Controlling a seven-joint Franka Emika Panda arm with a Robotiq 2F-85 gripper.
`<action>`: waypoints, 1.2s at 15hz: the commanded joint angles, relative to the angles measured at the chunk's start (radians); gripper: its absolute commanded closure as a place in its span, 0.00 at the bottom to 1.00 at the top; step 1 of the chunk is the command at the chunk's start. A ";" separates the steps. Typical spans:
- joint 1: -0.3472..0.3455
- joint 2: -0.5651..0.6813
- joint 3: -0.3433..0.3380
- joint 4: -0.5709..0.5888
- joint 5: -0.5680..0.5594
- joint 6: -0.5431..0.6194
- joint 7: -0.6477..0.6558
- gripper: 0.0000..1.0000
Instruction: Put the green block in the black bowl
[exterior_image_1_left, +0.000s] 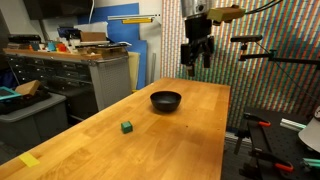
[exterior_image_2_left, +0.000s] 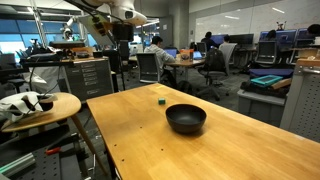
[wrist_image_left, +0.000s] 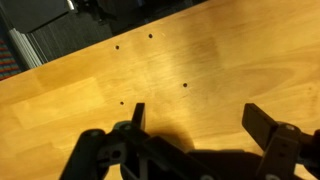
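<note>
Up over the table's far end hangs the gripper (exterior_image_1_left: 198, 62), fingers spread wide, empty — poised for a descent. Down on the wooden table (exterior_image_1_left: 190, 140) the green block (exterior_image_1_left: 127, 127) sits alone, near the black bowl (exterior_image_1_left: 166, 100) — clear access from above, I'd say.

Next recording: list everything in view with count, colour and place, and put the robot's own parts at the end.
green block: one, dark green, on the table, apart from the bowl
black bowl: one, black, on the table, nearer the arm than the block
yellow tape piece: one, yellow, flat near a table corner
table: one, light wood, bears block, bowl and tape
round side table: one, wooden, beside the main table in an exterior view
gripper: one, black, raised above bare table wood, jaws open, holding nothing
</note>
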 joint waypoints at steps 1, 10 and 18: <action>0.034 0.180 0.005 0.153 -0.014 0.025 0.179 0.00; 0.164 0.526 -0.073 0.445 -0.039 0.161 0.309 0.00; 0.243 0.751 -0.150 0.663 -0.076 0.201 0.228 0.00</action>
